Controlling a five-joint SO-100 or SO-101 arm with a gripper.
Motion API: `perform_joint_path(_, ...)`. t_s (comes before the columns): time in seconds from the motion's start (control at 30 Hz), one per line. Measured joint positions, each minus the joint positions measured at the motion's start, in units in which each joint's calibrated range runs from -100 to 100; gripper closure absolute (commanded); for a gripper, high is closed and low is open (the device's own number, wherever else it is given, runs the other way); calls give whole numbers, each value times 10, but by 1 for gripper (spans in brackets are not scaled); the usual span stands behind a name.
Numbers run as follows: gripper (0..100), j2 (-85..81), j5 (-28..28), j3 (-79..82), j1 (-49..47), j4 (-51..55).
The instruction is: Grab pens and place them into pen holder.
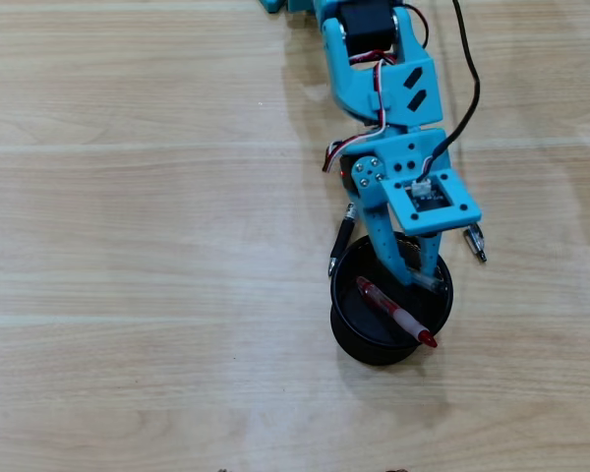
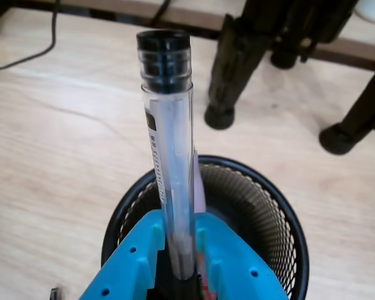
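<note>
The pen holder (image 1: 349, 329) (image 2: 272, 212), a round black mesh cup, stands below the arm in the overhead view. A red and clear pen (image 1: 398, 317) leans inside it, its tip over the rim. My gripper (image 1: 410, 270) (image 2: 178, 265) hangs over the cup's mouth, shut on a clear pen with a black cap (image 2: 172, 156). That pen stands nearly upright, lower end down in the cup, cap towards the wrist camera. A black and clear pen (image 1: 341, 239) lies on the table against the cup's left side. Another pen's end (image 1: 477, 242) shows right of the wrist mount.
The pale wooden table (image 1: 128, 246) stretches wide to the left and below the cup in the overhead view. The arm's black cable (image 1: 469, 93) trails to the upper right. Dark furniture legs (image 2: 228, 69) stand beyond the cup in the wrist view.
</note>
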Motion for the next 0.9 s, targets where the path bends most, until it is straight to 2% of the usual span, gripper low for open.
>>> perform_joint_path(0.2,91,0,5,12,-3,-2)
perform_joint_path(0.47,94,-4,30,12,-2,-2)
perform_joint_path(0.6,95,-57,45,34,8,8)
perform_joint_path(0.73,95,-151,95,82,35,87)
perform_joint_path(0.9,95,-276,182,119,78,277)
